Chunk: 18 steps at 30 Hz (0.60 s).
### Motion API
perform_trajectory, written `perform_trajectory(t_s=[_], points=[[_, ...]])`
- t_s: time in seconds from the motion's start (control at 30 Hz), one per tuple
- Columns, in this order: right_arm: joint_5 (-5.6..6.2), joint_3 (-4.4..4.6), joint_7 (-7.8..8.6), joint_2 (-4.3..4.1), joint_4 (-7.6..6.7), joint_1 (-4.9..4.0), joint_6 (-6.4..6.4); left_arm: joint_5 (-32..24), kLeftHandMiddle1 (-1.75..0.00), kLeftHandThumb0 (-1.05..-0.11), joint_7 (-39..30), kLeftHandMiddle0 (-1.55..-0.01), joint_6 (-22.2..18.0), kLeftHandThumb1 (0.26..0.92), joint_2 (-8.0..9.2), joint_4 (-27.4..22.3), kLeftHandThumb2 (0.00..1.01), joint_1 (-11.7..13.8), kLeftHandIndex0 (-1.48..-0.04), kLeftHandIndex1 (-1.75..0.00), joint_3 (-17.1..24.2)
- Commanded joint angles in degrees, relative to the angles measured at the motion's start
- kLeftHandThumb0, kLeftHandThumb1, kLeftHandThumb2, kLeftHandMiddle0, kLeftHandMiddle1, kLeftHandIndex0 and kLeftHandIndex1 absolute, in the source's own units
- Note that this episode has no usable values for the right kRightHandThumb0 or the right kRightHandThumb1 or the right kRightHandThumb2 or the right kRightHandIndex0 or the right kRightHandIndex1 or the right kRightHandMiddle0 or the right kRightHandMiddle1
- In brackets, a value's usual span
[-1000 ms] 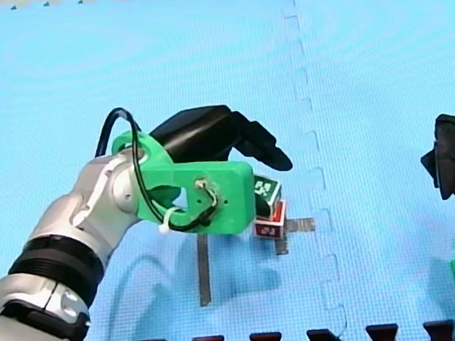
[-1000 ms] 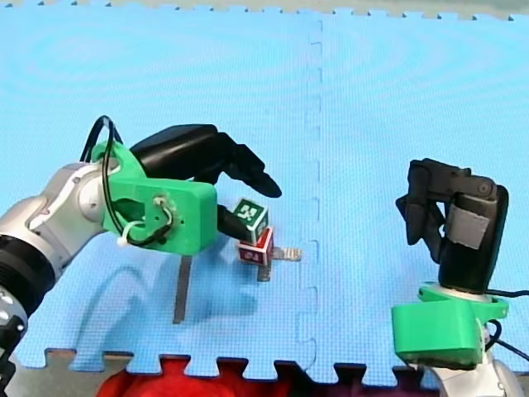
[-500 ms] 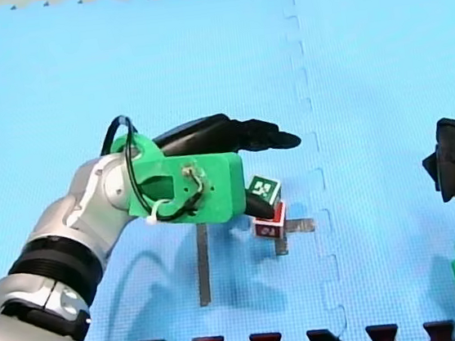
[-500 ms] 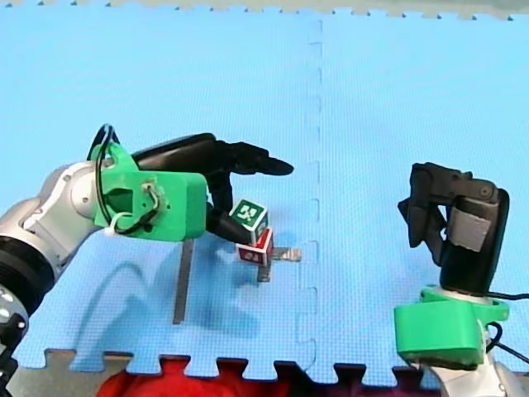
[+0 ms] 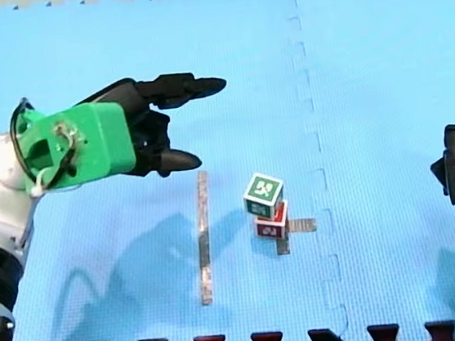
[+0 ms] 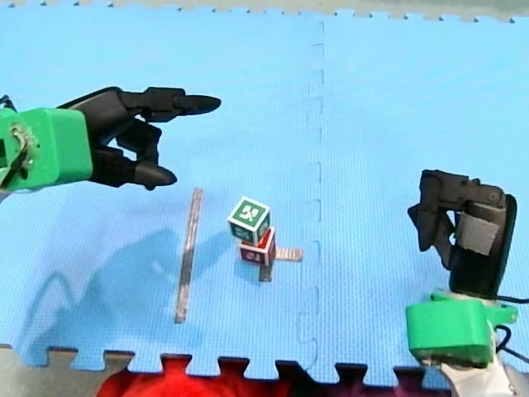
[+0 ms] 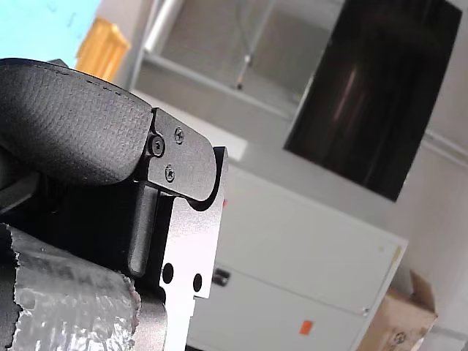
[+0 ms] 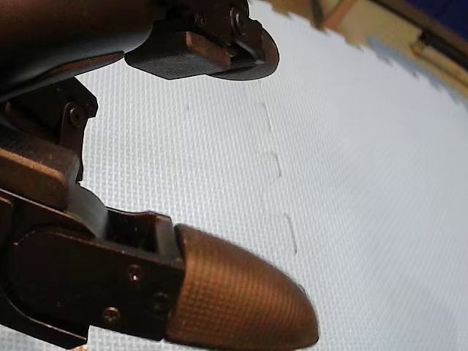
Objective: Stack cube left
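The green cube (image 6: 249, 219) sits on the red cube (image 6: 259, 248) at the middle of the blue mat (image 6: 397, 99), turned askew and overhanging a little to the left. The robot's left hand (image 6: 132, 141), holding nothing, hangs above the mat to the stack's far left, the nearer of the two. The right hand (image 6: 450, 227), also empty, stands well apart at the near right. The stacking looks done.

We see a blue foam mat (image 5: 365, 81) of interlocking tiles, its toothed seam (image 5: 313, 128) running from the far edge to the near one. Directly on it lie a long grey strip (image 5: 204, 237) and, to its right, a red cube (image 5: 269, 226). The cube sits on a short grey cross of strips (image 5: 300, 226), just left of the seam.
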Motion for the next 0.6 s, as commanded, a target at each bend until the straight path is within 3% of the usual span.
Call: perform_trajectory(t_s=[0.0, 0.27, 0.4, 0.47, 0.57], points=[[1.39, -0.68, 0.27, -1.14, 1.87, -0.62, -1.56, 1.04, -1.75, -1.048, 8.64, -0.84, -6.81, 0.921, -0.21, 6.97, 0.52, 1.39, -0.35, -0.02, 2.13], [2.73, -1.09, 1.63, -1.90, 3.47, -0.43, -3.31, 4.20, -1.75, -1.048, 22.47, -0.86, -11.05, 0.921, -1.54, 13.24, 0.59, 4.27, -0.39, -0.04, 1.88], [3.35, -1.43, 2.68, -2.64, 4.21, -0.37, -4.21, 4.14, -1.75, -1.048, 28.26, -0.86, -11.44, 0.921, -3.29, 14.32, 0.63, 6.57, -0.45, -0.05, 2.89], [3.47, -1.57, 3.14, -3.13, 4.54, -0.45, -4.57, 2.96, -1.75, -1.048, 29.55, -0.86, -11.22, 0.921, -5.57, 14.88, 0.64, 8.15, -0.48, -0.06, 3.74], [3.67, -1.72, 3.73, -3.79, 5.08, -0.62, -5.24, 2.20, -1.75, -1.030, 38.45, -0.87, -10.83, 0.921, -11.63, 15.22, 0.60, 11.33, -0.63, -0.11, 5.14]])
